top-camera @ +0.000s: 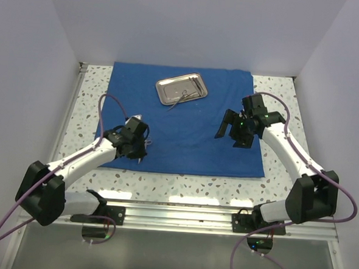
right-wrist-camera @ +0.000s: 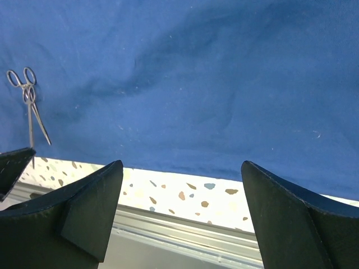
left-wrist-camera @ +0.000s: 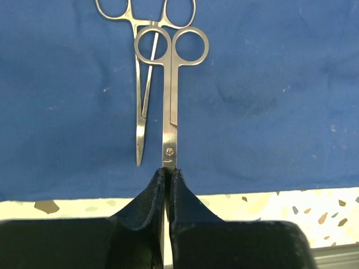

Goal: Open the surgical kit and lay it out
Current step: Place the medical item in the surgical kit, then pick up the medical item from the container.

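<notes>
The royal-blue cloth (top-camera: 185, 135) lies spread flat on the table. The steel tray (top-camera: 167, 92) sits on its far middle and holds thin instruments (top-camera: 191, 92); one pokes over the near rim. My left gripper (top-camera: 140, 151) is near the cloth's front left edge. In the left wrist view it (left-wrist-camera: 168, 171) is shut on the blades of ring-handled scissors (left-wrist-camera: 170, 106), rings pointing away. Ring-handled forceps (left-wrist-camera: 142, 112) lie on the cloth (left-wrist-camera: 269, 84) just left of them. My right gripper (top-camera: 230, 130) is open and empty above the cloth's right part (right-wrist-camera: 196, 73); its jaws (right-wrist-camera: 180, 163) stand wide apart.
Speckled tabletop (top-camera: 188, 184) shows around the cloth. A metal rail (top-camera: 181, 202) runs along the near edge by the arm bases. White walls enclose the left, right and back. The scissors and forceps show small at the far left of the right wrist view (right-wrist-camera: 28, 106).
</notes>
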### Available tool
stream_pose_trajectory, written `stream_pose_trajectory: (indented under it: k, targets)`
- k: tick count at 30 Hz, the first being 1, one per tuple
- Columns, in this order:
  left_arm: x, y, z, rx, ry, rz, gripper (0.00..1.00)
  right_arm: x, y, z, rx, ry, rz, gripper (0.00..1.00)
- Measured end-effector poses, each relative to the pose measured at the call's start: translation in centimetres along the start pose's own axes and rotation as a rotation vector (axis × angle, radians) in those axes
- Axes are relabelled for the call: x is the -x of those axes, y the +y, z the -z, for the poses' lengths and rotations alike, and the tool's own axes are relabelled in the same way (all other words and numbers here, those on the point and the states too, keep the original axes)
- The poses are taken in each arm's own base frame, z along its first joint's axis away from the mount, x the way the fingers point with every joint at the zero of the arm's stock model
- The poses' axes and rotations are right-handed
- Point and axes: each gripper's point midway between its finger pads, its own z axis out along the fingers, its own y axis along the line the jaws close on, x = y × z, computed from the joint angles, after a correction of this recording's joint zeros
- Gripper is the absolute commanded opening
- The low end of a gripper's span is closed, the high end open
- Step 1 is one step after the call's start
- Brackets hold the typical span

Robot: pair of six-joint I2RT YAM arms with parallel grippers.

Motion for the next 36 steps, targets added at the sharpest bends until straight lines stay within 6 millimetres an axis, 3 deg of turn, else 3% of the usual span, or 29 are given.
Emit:
stream_pose_trajectory:
  k: [3,5,6,8,9,10,15,18,21,24,26,31,36]
  targets:
    - [0.1,-0.2,-1.0,0.012,0.002,-0.005,0.0,-0.1,0.2,0.2,0.005,-0.003,0.009,0.9]
    - [0.0,-0.1,-1.5,0.021,0.009,-0.008,0.06,-0.1,0.2,0.3,0.008,-0.006,0.011,0.9]
    - [0.0,-0.1,-1.7,0.027,0.013,-0.009,0.19,-0.1,0.2,0.3,0.009,-0.007,0.011,0.9]
    - [0.3,-0.2,-1.6,0.038,0.016,-0.016,0.31,-0.2,0.2,0.3,0.009,-0.007,0.011,0.9]
    - [0.7,-0.4,-1.5,0.042,0.011,-0.018,0.49,-0.2,0.2,0.3,0.008,-0.006,0.011,0.9]
    - [1.3,-0.7,-1.1,0.044,0.003,-0.019,0.56,-0.2,0.1,0.3,0.007,-0.006,0.011,0.9]
    - [6.9,-3.9,2.2,0.003,-0.107,-0.024,0.68,-0.2,0.0,0.3,0.002,-0.008,0.017,0.91]
    - [11.3,-6.4,4.4,-0.031,-0.197,-0.056,0.65,-0.2,-0.1,0.3,-0.004,-0.012,0.019,0.91]
    - [15.1,-8.9,4.5,-0.047,-0.255,-0.116,0.6,-0.1,-0.3,0.6,-0.013,-0.022,0.019,0.91]
    - [18.0,-11.0,1.8,-0.033,-0.257,-0.202,0.6,-0.2,-0.5,1.1,-0.021,-0.03,0.018,0.91]
    - [19.3,-12.1,-1.0,-0.024,-0.243,-0.262,0.6,-0.2,-0.8,1.6,-0.031,-0.033,0.015,0.91]
    - [20.6,-13.3,-7.9,-0.044,-0.185,-0.396,0.59,0.0,-1.3,2.7,-0.066,-0.042,0.011,0.91]
    - [22.4,-13.9,-11.1,-0.1,-0.186,-0.477,0.59,-0.3,-2.1,3.7,-0.106,-0.042,0.014,0.91]
